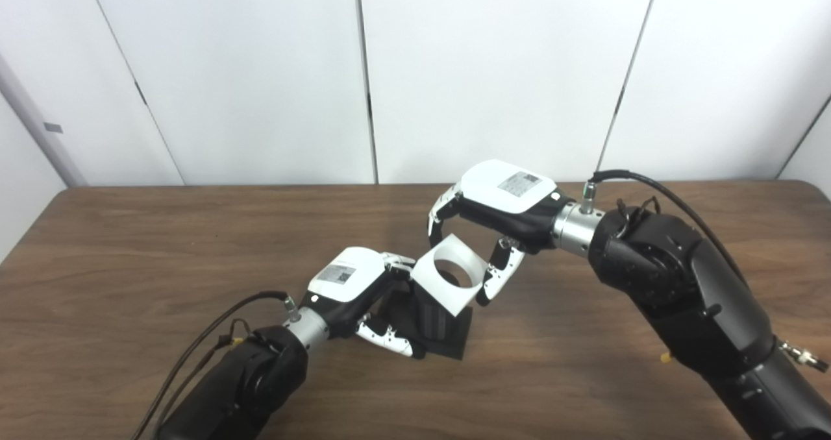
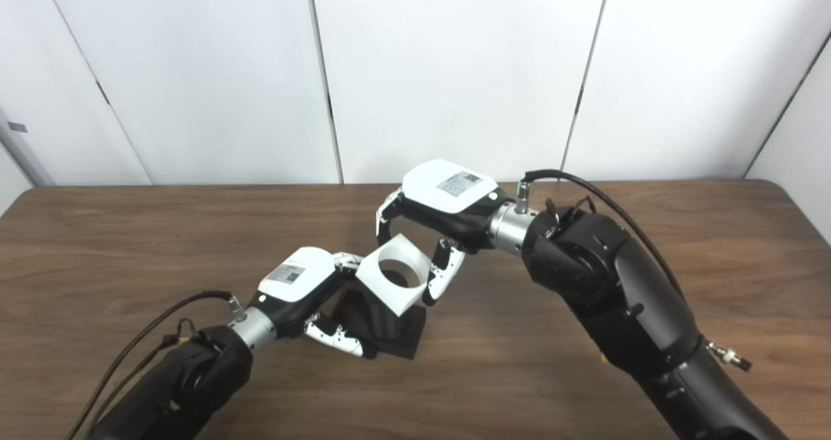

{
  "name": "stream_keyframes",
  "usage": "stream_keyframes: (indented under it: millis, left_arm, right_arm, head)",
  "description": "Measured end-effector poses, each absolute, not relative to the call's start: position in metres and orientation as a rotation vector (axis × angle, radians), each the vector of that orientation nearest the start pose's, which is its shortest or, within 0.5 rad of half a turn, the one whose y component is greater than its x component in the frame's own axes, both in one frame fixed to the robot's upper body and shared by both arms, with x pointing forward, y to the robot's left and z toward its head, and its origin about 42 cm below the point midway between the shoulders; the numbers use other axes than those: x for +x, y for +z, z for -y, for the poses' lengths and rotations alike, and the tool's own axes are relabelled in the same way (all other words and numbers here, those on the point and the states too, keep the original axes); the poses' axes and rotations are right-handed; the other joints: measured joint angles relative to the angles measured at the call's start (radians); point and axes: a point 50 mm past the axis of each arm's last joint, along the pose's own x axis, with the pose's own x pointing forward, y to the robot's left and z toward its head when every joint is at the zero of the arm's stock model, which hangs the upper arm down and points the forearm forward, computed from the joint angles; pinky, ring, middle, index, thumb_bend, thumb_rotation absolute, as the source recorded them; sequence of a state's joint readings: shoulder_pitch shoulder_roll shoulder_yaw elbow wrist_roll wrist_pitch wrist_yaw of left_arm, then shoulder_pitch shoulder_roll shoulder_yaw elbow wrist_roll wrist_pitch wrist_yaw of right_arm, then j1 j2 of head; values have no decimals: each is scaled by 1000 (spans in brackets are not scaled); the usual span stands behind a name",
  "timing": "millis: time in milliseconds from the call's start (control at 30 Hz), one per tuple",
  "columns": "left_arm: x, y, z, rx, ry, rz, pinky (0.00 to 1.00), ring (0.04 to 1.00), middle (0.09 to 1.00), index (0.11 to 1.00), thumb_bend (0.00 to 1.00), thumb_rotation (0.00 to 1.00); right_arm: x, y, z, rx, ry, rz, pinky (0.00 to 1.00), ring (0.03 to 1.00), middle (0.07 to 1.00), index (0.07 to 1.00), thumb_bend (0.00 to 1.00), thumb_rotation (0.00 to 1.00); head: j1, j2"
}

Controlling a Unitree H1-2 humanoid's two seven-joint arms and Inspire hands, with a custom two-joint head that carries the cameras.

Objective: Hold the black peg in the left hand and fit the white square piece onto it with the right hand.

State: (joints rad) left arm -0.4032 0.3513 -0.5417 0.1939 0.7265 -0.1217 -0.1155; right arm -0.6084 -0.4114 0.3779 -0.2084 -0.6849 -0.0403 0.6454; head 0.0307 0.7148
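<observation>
The black peg (image 1: 436,320), a ribbed cylinder on a flat black square base (image 1: 454,342), stands tilted on the table. My left hand (image 1: 354,284) is shut on it, fingers wrapped around the cylinder from the left. The white square piece (image 1: 449,273), with a round hole through it, sits tilted over the top of the peg; the peg's top end is hidden by it. My right hand (image 1: 493,209) is shut on the white piece from above, thumb (image 1: 495,276) on its right edge and fingers on its upper left edge.
The brown wooden table (image 1: 130,252) spreads to both sides of the hands. White wall panels (image 1: 260,70) rise behind its far edge. Cables run along both forearms.
</observation>
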Motion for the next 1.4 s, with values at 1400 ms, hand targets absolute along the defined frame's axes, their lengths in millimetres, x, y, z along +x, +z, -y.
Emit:
stream_keyframes:
  millis: [1400]
  left_arm:
    - [371, 137, -165, 1205, -633, 328, 756, 848, 831, 486, 524, 70]
  right_arm:
    - [390, 274, 138, -1404, 818, 470, 882, 803, 732, 477, 524, 135]
  head:
    - [12, 17]
